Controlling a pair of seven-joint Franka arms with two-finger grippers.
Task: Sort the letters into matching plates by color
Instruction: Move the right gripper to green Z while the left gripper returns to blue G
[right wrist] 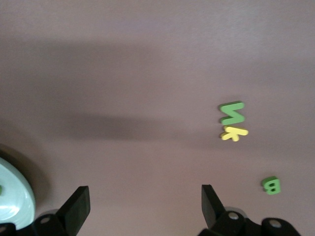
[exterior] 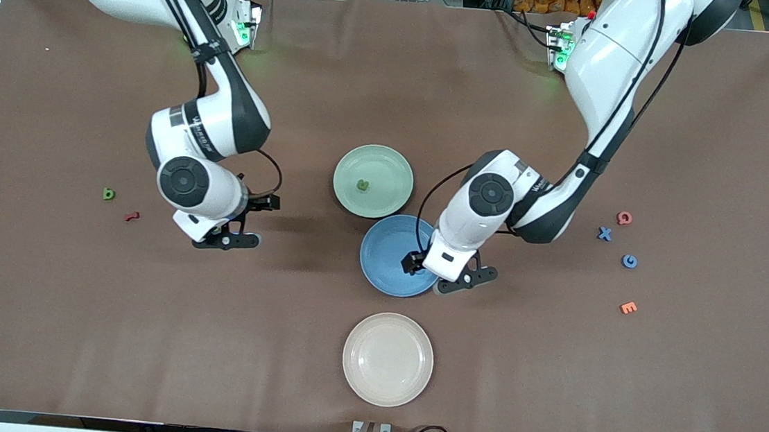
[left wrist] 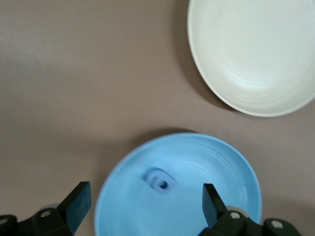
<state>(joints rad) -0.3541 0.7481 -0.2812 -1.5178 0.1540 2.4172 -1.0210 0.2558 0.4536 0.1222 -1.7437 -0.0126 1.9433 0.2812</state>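
Note:
My left gripper (left wrist: 146, 201) hangs open over the blue plate (left wrist: 216, 167), where a blue letter (left wrist: 160, 181) lies free between the fingers. In the front view the blue plate (exterior: 385, 251) touches the mint green plate (exterior: 388, 174), which holds a dark green letter (exterior: 362, 185). My right gripper (right wrist: 145, 204) is open and empty above bare table beside the mint plate (right wrist: 15, 196). In the right wrist view lie a green letter (right wrist: 231, 113) and a green B (right wrist: 270, 185). A blue X (exterior: 605, 233) and blue G (exterior: 629, 261) lie toward the left arm's end.
A cream-white plate (exterior: 387, 359) sits nearest the front camera. A pink letter (exterior: 624, 217) and an orange E (exterior: 628, 307) lie by the blue ones. A red letter (exterior: 132, 216) lies near the green b (exterior: 109, 194). A yellow letter (right wrist: 234, 132) touches the green one.

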